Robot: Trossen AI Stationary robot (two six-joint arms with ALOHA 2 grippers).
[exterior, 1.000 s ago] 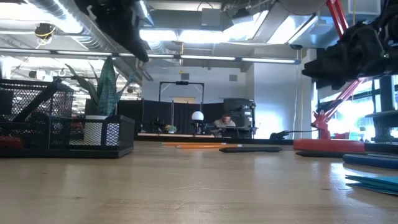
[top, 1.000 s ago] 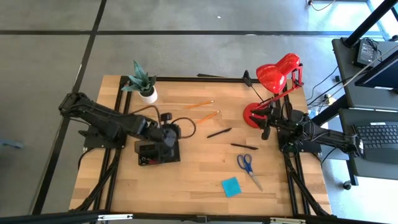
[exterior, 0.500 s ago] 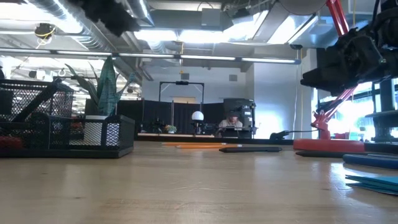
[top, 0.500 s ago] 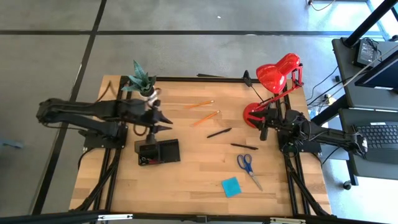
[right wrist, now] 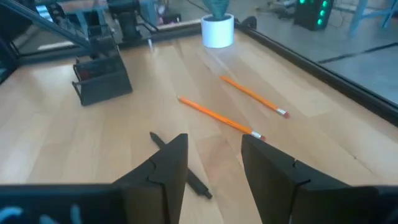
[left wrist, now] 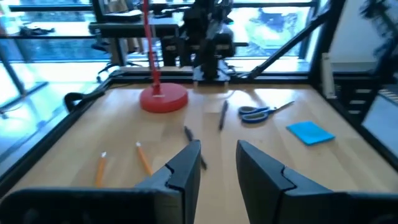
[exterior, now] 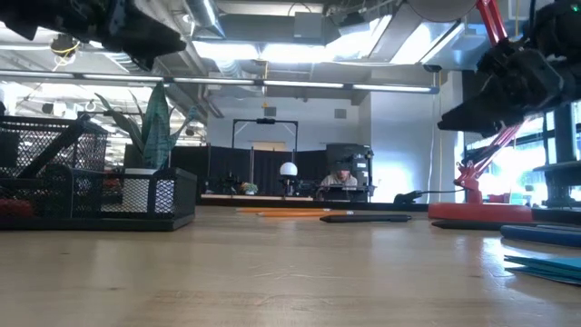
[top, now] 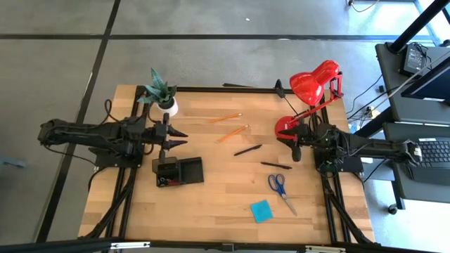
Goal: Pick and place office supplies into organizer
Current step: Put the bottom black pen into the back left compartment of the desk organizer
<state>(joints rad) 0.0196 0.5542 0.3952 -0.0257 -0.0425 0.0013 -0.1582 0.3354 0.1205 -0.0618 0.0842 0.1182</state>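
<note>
1. Organizer (top: 178,171) at desk (top: 218,204) left-centre; contents hard to make out.
2. Pencils (top: 233,132) angled diagonally, mid-desk.
3. Left claw (top: 178,138) parted, empty, beside organizer.
4. Right claw (top: 292,143) parted, empty, by lamp (top: 302,105).

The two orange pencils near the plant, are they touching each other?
Apart. The high view shows one orange pencil and the other orange pencil lying with bare wood between them; the right wrist view shows the same gap.

wooden table (top: 225,204), organizer (top: 178,171), pencils (top: 233,133), scissors (top: 281,188)
</note>
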